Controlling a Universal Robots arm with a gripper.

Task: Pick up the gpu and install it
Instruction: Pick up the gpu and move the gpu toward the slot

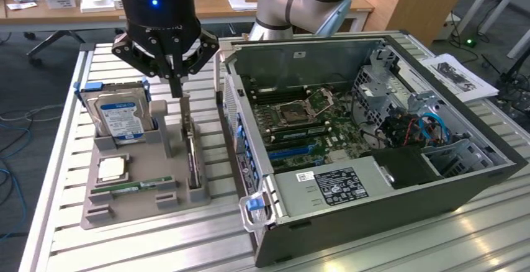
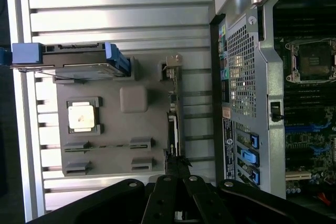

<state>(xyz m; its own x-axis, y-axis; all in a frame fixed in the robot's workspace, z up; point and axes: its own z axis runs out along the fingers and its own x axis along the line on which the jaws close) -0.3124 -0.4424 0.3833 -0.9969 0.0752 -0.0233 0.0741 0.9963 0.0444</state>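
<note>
The gpu [image 1: 193, 154] is a thin dark card standing on edge in a slot along the side of the grey holder tray [image 1: 161, 205] nearest the computer case. In the wrist view the gpu [image 2: 173, 113] runs as a narrow strip along the tray [image 2: 134, 132]. My gripper [image 1: 175, 90] hangs above the card's nearer part, its black fingers pressed together to a point with nothing between them. Looking down from the wrist, the gripper [image 2: 176, 162] has its tips meeting right over one end of the card.
The tray also holds a silver hard drive [image 1: 120, 118] with a blue label, a CPU [image 1: 112, 169] and a green memory stick [image 1: 133, 187]. The open computer case [image 1: 377, 179] lies at the exterior view's right, its motherboard [image 1: 306, 126] exposed. Both rest on a slatted metal table [image 1: 166, 247].
</note>
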